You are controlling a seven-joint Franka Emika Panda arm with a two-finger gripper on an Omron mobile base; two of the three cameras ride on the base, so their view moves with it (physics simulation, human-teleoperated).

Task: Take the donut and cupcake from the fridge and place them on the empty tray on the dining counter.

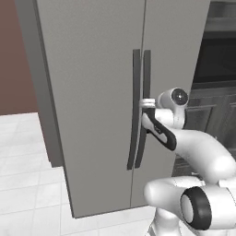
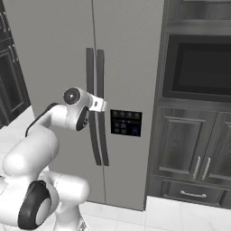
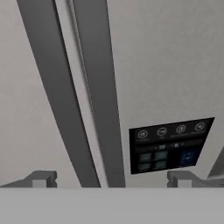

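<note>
Gripper (image 3: 112, 178) spread wide at the shut fridge (image 1: 92, 92), both dark handles (image 3: 98, 109) rising between fingertips (image 3: 41, 178) toward 12 o'clock.

The arm is reaching forward toward twelve o'clock, wrist level, the gripper (image 3: 111, 178) standing with jaws spread wide.

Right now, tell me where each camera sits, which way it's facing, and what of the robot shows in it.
Left base view: behind the arm, to its left, facing the closed fridge; the arm rises lower right, gripper at the handles.
Right base view: behind, to its right, facing the fridge and dark cabinets; the arm rises lower left.
Hand view: on the hand, close to the doors; open fingertips flank both handles, beside the control panel.
Shared: both base views show fridge, handles and arm.
</note>
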